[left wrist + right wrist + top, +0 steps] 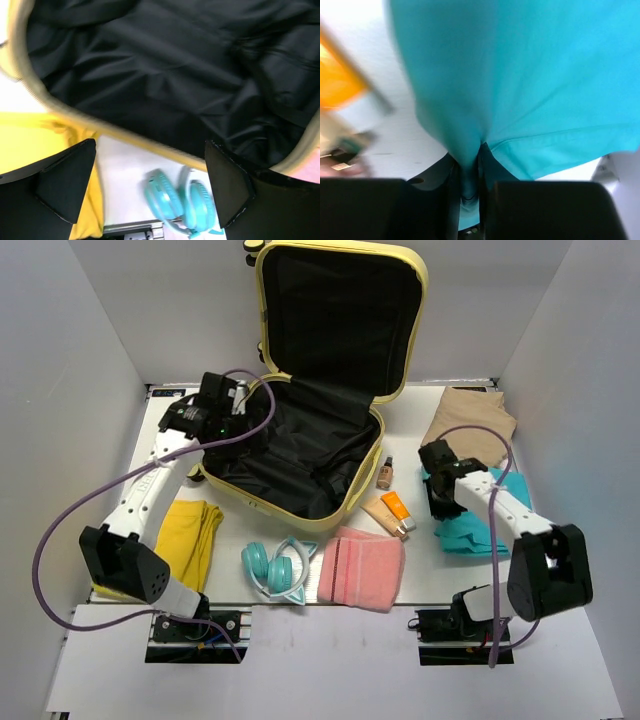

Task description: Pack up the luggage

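The pale yellow suitcase (262,498) lies open at the table's middle, lid up, black lining (165,75) bare inside. My left gripper (232,408) hovers open and empty over its left rim (65,112). My right gripper (440,498) is shut on a fold of the teal garment (478,530) at the right; the cloth (530,75) is pinched between the fingers (540,205) and hangs in front of the camera.
Teal headphones (275,568), also in the left wrist view (182,200), a pink towel (362,570), a yellow cloth (188,540), an orange tube (396,511), a small bottle (385,474) and a tan garment (470,425) lie around the suitcase. Grey walls enclose the table.
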`<state>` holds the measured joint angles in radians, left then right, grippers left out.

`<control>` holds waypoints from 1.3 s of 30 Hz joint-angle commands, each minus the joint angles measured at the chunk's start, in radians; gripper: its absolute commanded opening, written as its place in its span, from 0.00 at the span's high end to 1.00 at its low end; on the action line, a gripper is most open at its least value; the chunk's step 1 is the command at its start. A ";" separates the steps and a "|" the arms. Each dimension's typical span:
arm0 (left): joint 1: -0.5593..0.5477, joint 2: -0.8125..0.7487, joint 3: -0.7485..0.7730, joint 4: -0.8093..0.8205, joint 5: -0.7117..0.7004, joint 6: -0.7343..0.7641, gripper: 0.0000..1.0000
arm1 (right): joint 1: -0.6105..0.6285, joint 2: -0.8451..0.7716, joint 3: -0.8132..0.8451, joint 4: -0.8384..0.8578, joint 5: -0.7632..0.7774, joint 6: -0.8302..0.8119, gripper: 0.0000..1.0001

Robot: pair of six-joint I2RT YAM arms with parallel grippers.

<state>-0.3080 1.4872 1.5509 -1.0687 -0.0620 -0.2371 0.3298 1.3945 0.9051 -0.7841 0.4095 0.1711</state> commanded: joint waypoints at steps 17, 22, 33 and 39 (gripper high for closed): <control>-0.270 0.287 0.373 0.138 0.274 -0.223 0.00 | 0.011 -0.209 0.167 0.239 -0.635 -0.166 1.00; -0.347 0.434 0.527 0.134 0.272 -0.283 0.00 | 0.023 -0.204 0.173 0.275 -0.764 -0.254 1.00; -0.399 0.533 0.515 0.276 0.259 -0.461 0.00 | 0.063 -0.203 0.114 0.284 -0.828 -0.349 1.00; -0.404 0.585 0.508 0.276 0.274 -0.519 0.00 | 0.097 -0.195 0.087 0.286 -0.818 -0.400 1.00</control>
<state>-0.7055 2.0575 2.0632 -0.8280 0.1997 -0.7044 0.4046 1.2087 0.9943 -0.5652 -0.3656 -0.1730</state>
